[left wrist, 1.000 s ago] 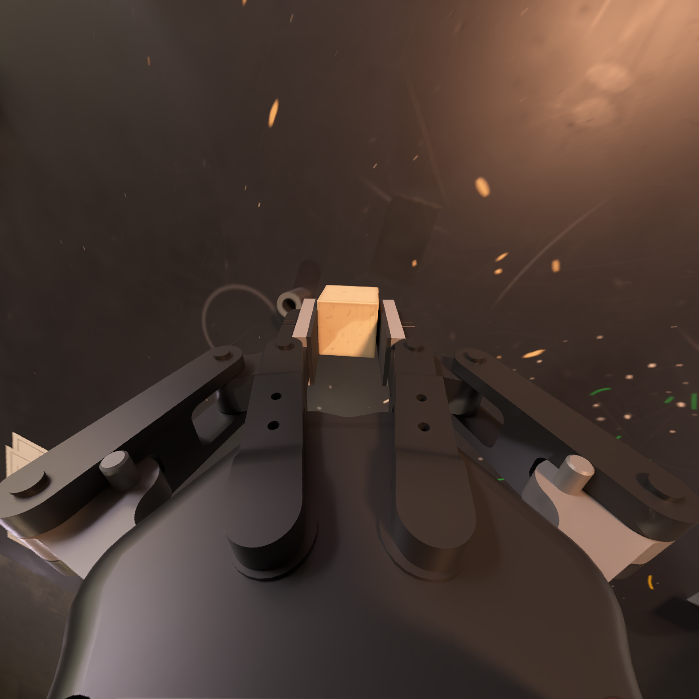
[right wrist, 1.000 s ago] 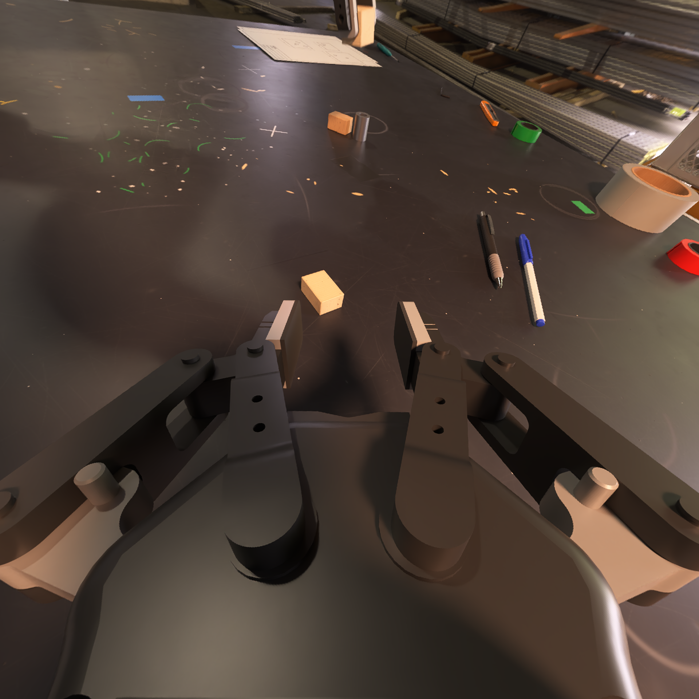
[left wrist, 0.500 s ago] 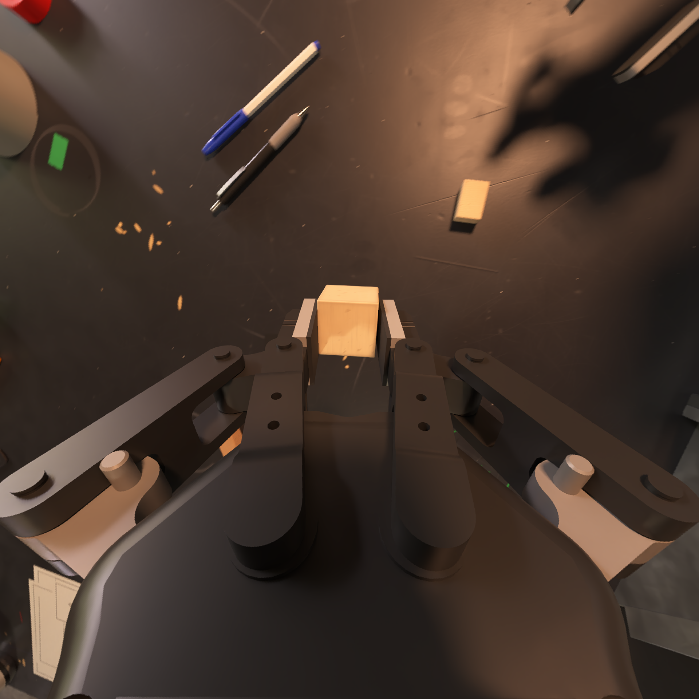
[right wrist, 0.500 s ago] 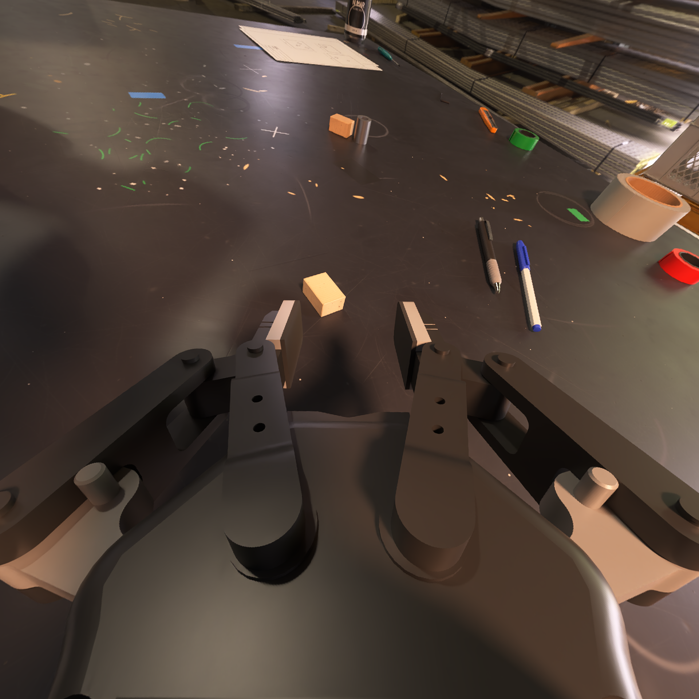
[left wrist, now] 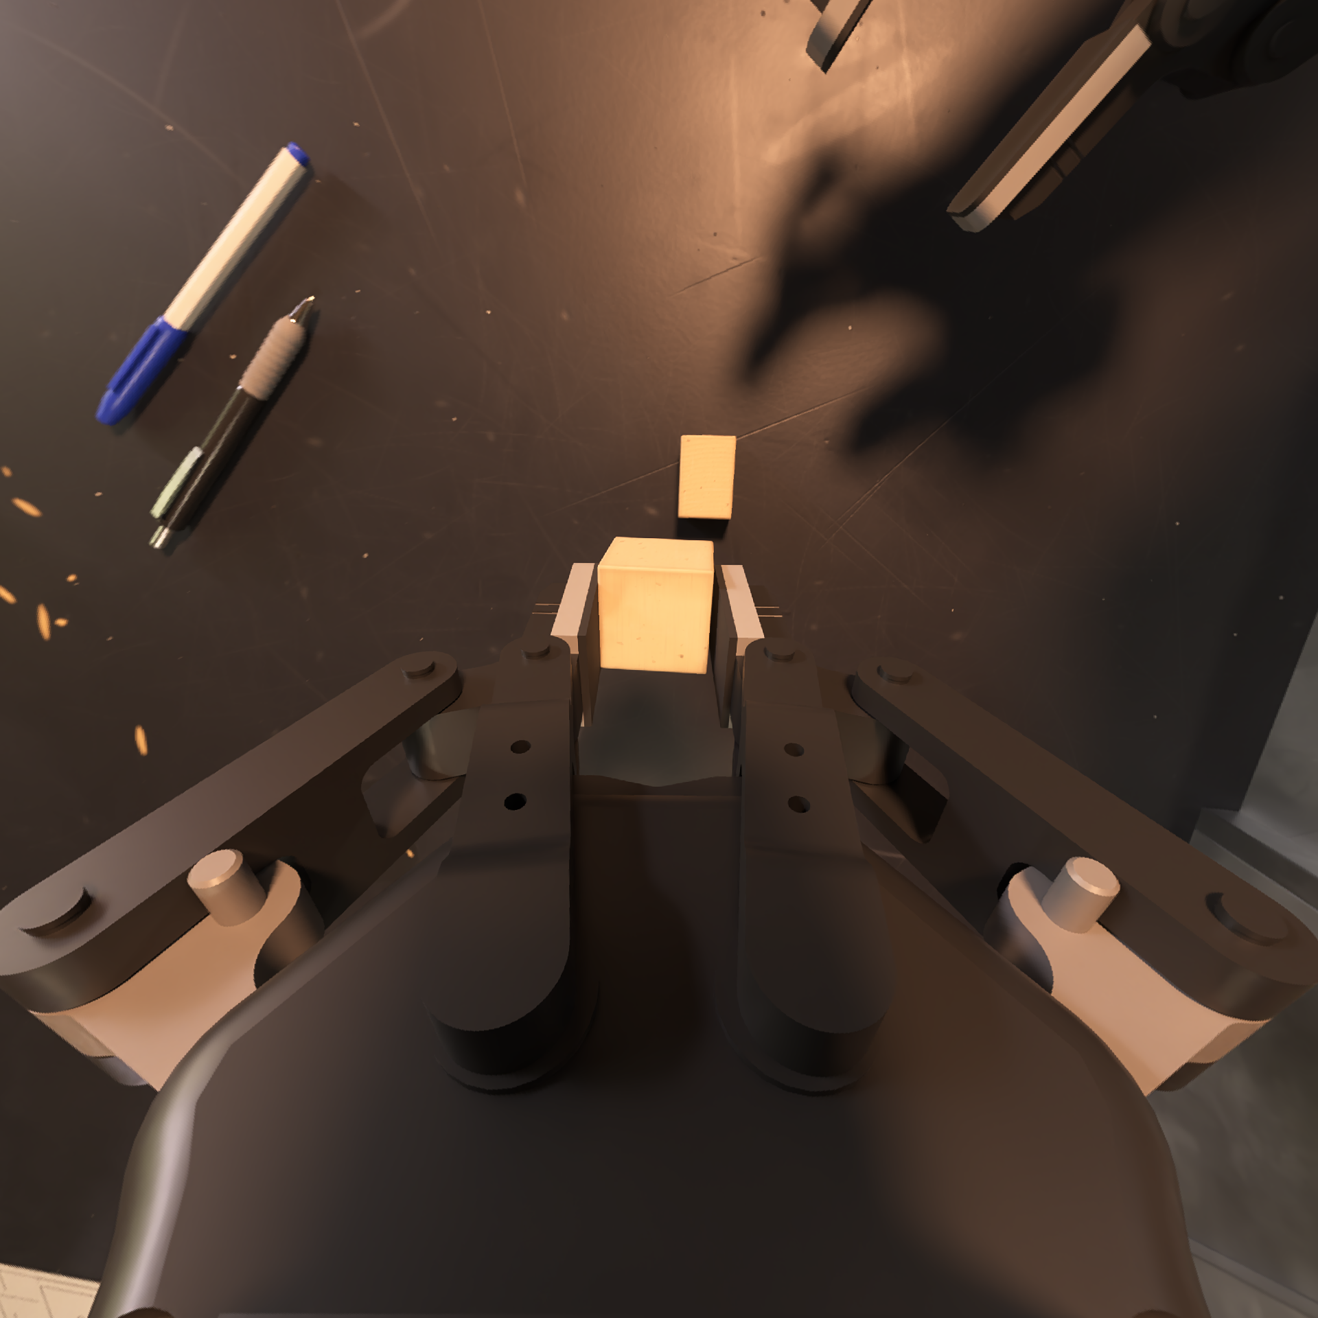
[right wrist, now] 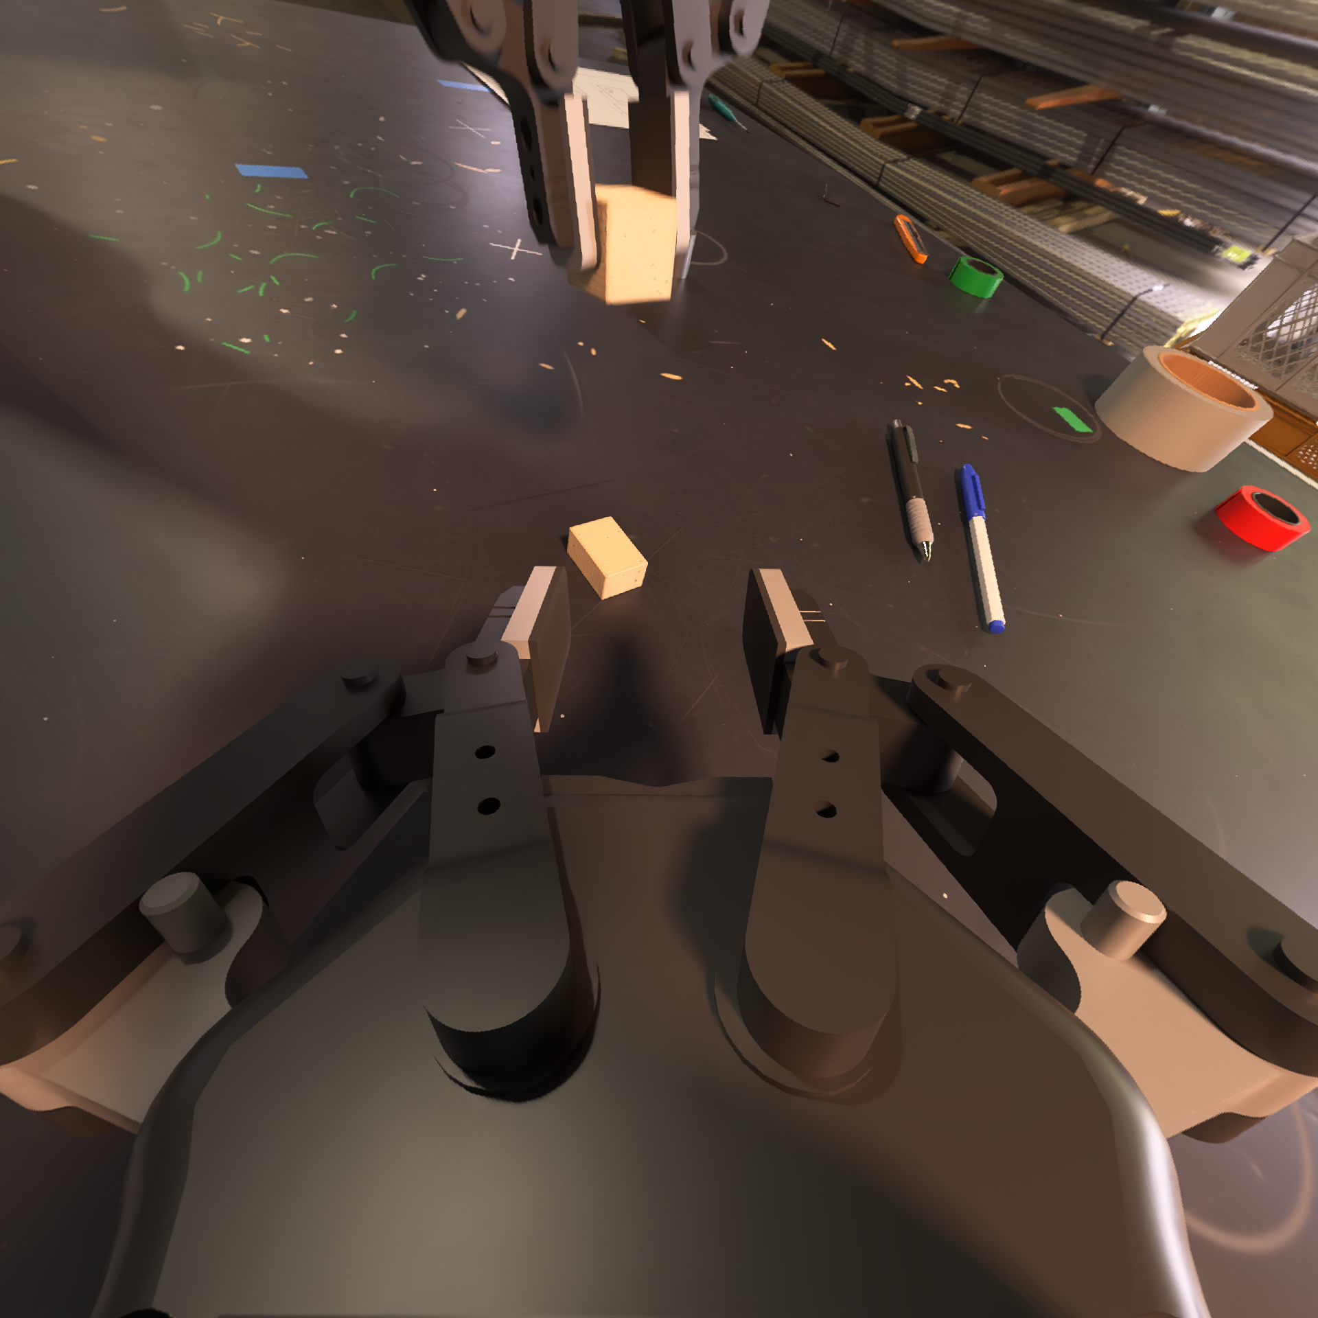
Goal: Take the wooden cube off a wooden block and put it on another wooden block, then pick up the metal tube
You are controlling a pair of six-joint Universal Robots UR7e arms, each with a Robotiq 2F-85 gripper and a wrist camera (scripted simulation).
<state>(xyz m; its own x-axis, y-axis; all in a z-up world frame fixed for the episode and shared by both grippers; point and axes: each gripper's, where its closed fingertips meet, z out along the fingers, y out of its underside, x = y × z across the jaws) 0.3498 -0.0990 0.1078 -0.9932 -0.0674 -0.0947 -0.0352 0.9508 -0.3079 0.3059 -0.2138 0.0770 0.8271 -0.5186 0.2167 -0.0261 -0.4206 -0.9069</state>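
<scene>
My left gripper [left wrist: 655, 606] is shut on the pale wooden cube [left wrist: 655, 606] and holds it high above the dark table. A flat wooden block [left wrist: 706, 476] lies on the table just beyond the cube. In the right wrist view the left gripper [right wrist: 627, 249] hangs at the top centre with the cube [right wrist: 635, 246] between its fingers, and the block [right wrist: 608, 556] lies just ahead of my right gripper [right wrist: 656, 627]. The right gripper is open and empty, low over the table. Its fingers [left wrist: 1013, 171] show at the top right of the left wrist view. The metal tube is hidden.
A black pen [right wrist: 909, 488] and a blue marker [right wrist: 981, 545] lie right of the block; they also show in the left wrist view, pen [left wrist: 228, 428], marker [left wrist: 207, 278]. A beige tape roll [right wrist: 1184, 406], red tape [right wrist: 1262, 517] and green tape [right wrist: 976, 274] sit at the right. Racks line the far right.
My left gripper has carried the cube towards the block near the right gripper, and it now shows in the right wrist view, covering the far block and tube. The right gripper has stayed put.
</scene>
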